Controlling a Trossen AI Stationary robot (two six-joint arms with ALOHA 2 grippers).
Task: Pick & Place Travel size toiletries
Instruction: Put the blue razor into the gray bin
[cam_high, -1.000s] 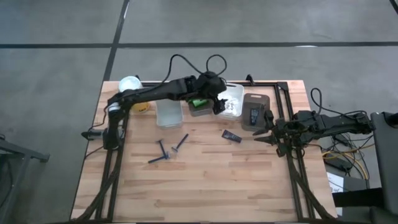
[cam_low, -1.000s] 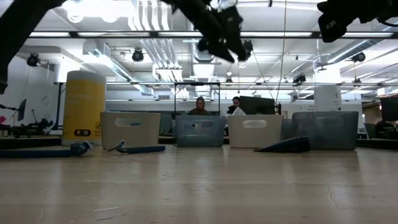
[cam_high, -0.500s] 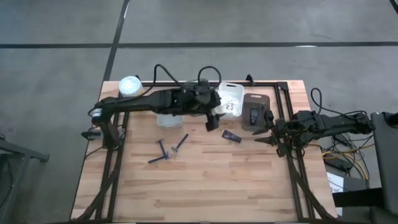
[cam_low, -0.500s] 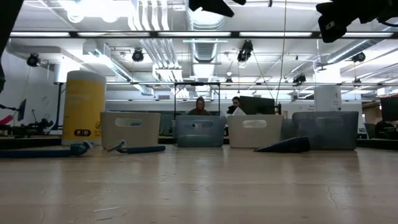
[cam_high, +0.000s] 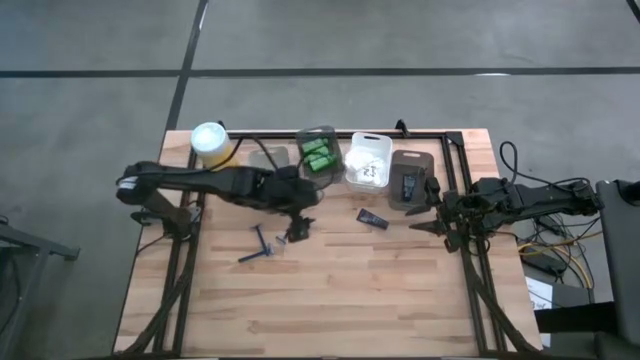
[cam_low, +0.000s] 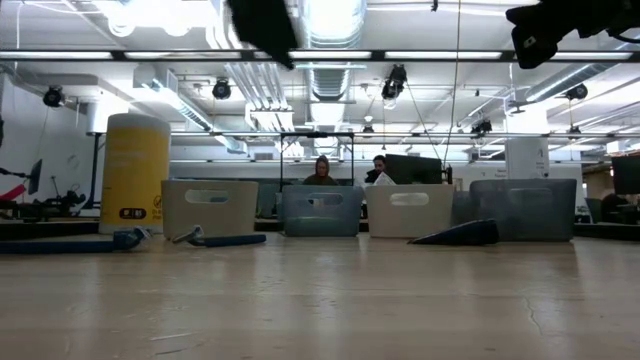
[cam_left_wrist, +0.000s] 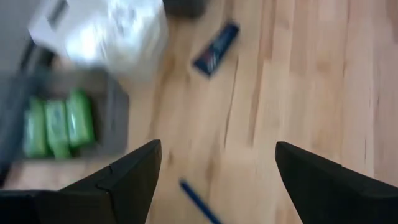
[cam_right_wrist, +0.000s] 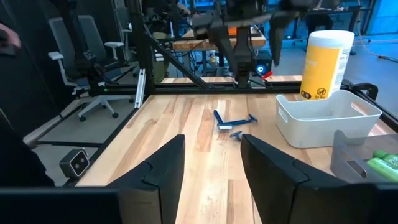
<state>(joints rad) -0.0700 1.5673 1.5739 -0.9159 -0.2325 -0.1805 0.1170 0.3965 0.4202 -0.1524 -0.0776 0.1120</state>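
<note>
Above the razors (cam_high: 268, 243) | left claw (cam_high: 297, 229) moved from bins | open

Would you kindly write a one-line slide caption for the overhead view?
Left gripper, open, above the dark blue razors; right gripper waits at the table edge.

Left dark six-joint arm stretched from the table's left edge across toward its middle, elbow high, wrist turned down. Left two-finger gripper (cam_high: 298, 226) held above the tabletop, dark fingers (cam_left_wrist: 134, 174) spread wide apart with nothing between them. Right dark arm folded at the table's right edge, pointing inward, clear of the working area. Right two-finger gripper (cam_high: 428, 207) hanging there with fingers (cam_right_wrist: 163, 167) partly apart, a narrow gap showing between them, empty.
</note>
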